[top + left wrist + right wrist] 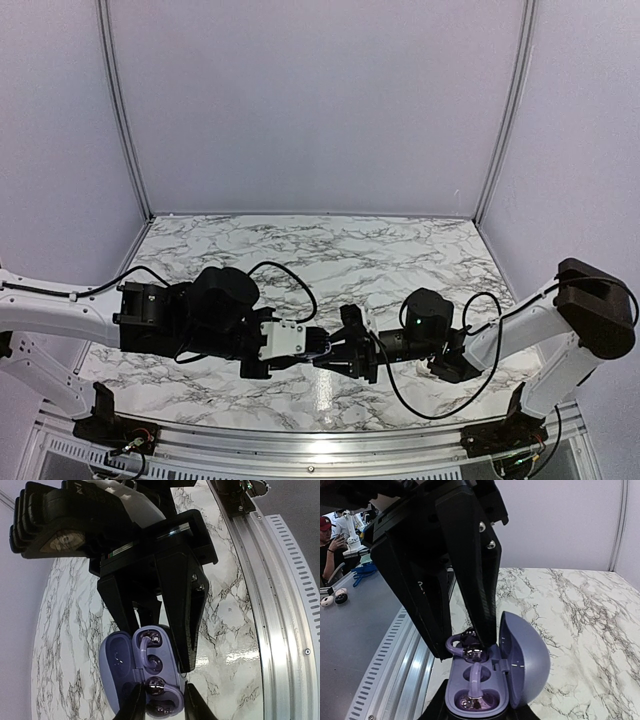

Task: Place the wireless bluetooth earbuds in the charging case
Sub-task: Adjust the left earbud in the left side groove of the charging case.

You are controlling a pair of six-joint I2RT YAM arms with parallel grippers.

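Between left fingers (136, 705): filled by one end of the open charging case (136, 652) and an earbud (155, 685) seated in it, with hardly any slack either side.
Straight ahead of left fingers: right fingers (187, 625) straddle the case's other end and bar the way.
One flank: the raised lid (525, 660) walls it off.
Opposite flank: open air.
Under both sets of fingers: bare desk (400, 250), free toward the back.

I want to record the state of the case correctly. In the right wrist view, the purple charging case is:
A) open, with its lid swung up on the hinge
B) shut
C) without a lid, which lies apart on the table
A: the lid stands up beside the body of the charging case, joined at the hinge, so the wells inside show.
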